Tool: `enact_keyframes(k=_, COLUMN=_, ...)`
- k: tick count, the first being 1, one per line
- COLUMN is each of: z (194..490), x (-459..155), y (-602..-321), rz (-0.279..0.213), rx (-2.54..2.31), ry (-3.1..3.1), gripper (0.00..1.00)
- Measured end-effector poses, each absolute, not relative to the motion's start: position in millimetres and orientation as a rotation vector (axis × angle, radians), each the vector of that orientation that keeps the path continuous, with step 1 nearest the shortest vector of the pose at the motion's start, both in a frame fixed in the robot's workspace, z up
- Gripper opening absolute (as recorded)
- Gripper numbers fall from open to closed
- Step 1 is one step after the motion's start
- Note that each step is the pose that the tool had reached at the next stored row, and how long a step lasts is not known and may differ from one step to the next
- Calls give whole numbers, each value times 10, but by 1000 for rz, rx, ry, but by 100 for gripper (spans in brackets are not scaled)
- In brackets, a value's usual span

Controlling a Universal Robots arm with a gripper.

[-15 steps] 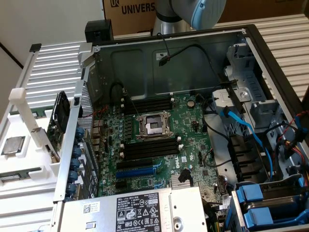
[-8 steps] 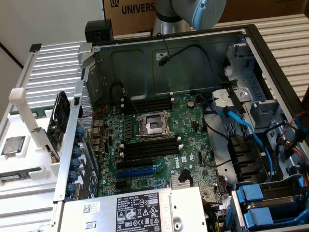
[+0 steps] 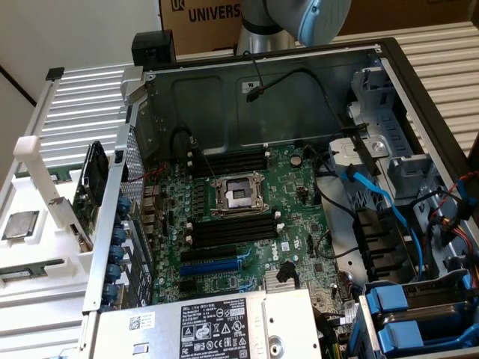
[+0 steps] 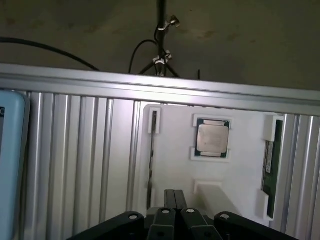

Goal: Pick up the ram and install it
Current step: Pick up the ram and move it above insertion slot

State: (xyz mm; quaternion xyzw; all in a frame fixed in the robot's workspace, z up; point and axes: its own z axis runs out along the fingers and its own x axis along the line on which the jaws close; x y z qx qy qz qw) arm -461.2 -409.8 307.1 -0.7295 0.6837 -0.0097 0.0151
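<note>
In the wrist view the ram (image 4: 269,167) is a dark-green stick standing on edge between white clips at one side of a white fixture (image 4: 172,150). My gripper (image 4: 174,193) hangs above the fixture, off to the side of the ram and apart from it, with its two dark fingers (image 4: 169,199) pressed together and nothing between them. In the exterior view the ram (image 3: 34,268) shows as a thin green strip in the fixture, at the exterior view's left of the open computer case. The empty black memory slots (image 3: 230,229) flank the processor socket (image 3: 238,196).
A square silver processor chip (image 4: 213,138) sits in the fixture beside the ram. A white post (image 4: 212,192) rises close to my fingers. The fixture rests on a ribbed aluminium table (image 4: 75,165). My arm (image 3: 303,19) looms over the case's back wall; blue cables (image 3: 382,202) crowd its right.
</note>
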Motion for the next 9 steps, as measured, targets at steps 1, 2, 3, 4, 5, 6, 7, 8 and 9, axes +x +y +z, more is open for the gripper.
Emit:
enact_keyframes(k=1, z=3058, x=-4612, y=-4108, rz=-29, rx=-2269, ry=2130, gripper=10)
enact_keyframes(k=2, z=3043, x=-4612, y=-4120, rz=-28, rx=-2268, ry=2132, gripper=10)
enact_keyframes(k=3, z=3025, x=-4612, y=-4132, rz=-27, rx=-2266, ry=2134, gripper=10)
enact_keyframes(k=4, z=3007, x=-4612, y=-4143, rz=-27, rx=-2264, ry=2136, gripper=10)
enact_keyframes(k=5, z=2986, x=-4610, y=-4153, rz=-26, rx=-2262, ry=2138, gripper=10)
enact_keyframes(k=6, z=2969, x=-4609, y=-4162, rz=-26, rx=-2259, ry=2141, gripper=10)
enact_keyframes(k=7, z=2951, x=-4610, y=-4171, rz=-26, rx=-2257, ry=2143, gripper=10)
enact_keyframes(k=8, z=2933, x=-4609, y=-4181, rz=-26, rx=-2255, ry=2146, gripper=10)
enact_keyframes(k=9, z=2916, x=-4609, y=-4190, rz=-26, rx=-2252, ry=2148, gripper=10)
